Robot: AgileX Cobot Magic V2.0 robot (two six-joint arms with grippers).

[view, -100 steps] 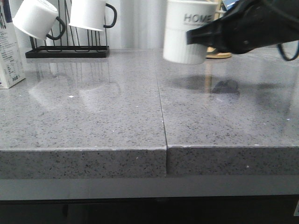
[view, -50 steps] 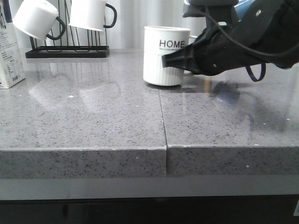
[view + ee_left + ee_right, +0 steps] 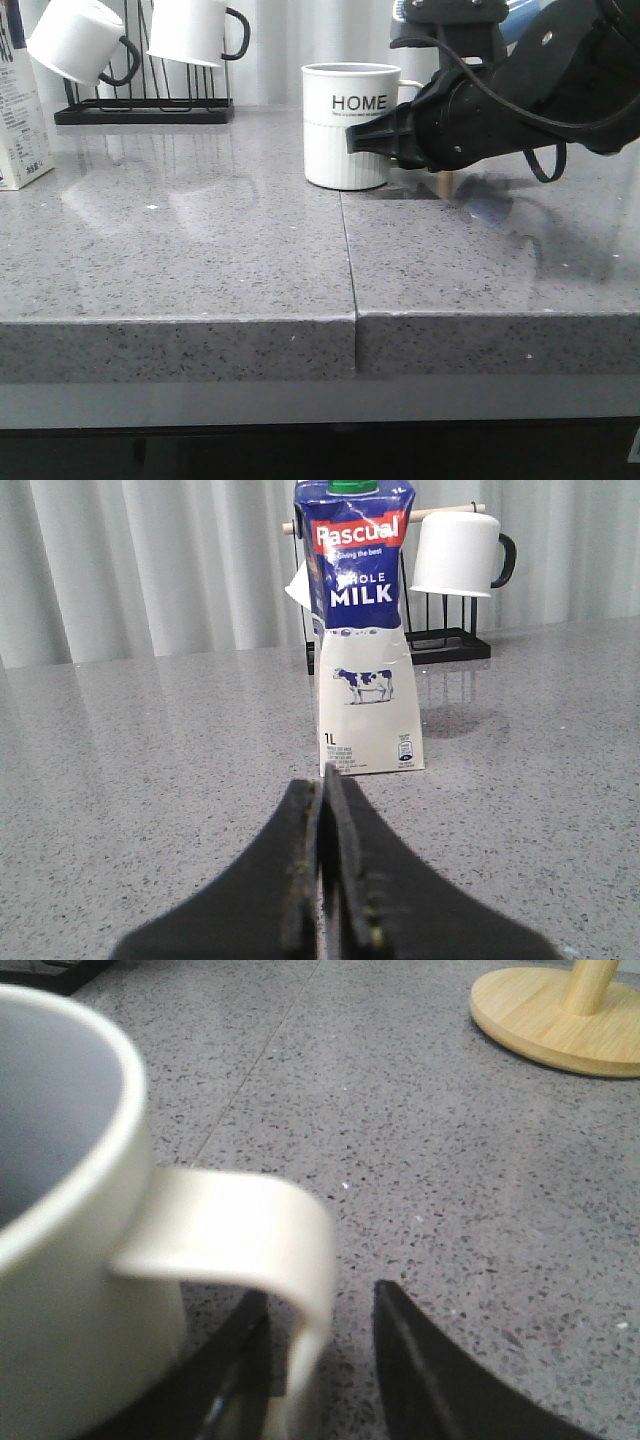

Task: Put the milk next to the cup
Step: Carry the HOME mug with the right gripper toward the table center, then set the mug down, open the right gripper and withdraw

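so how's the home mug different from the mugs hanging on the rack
The HOME mug stands upright on the counter, mouth up; the rack mugs hang tilted off the black rack, clear of the counter. The HOME mug has a white handle, black lettering and a ribbed lower half; the rack mugs have black handles and look plain. The right gripper straddles the HOME mug's handle; nothing grips the rack mugs. Both are white.

It looks like a kitchen: grey stone counter (image 3: 200,250), mug rack (image 3: 145,105) and curtain (image 3: 150,570) beyond the grippers.
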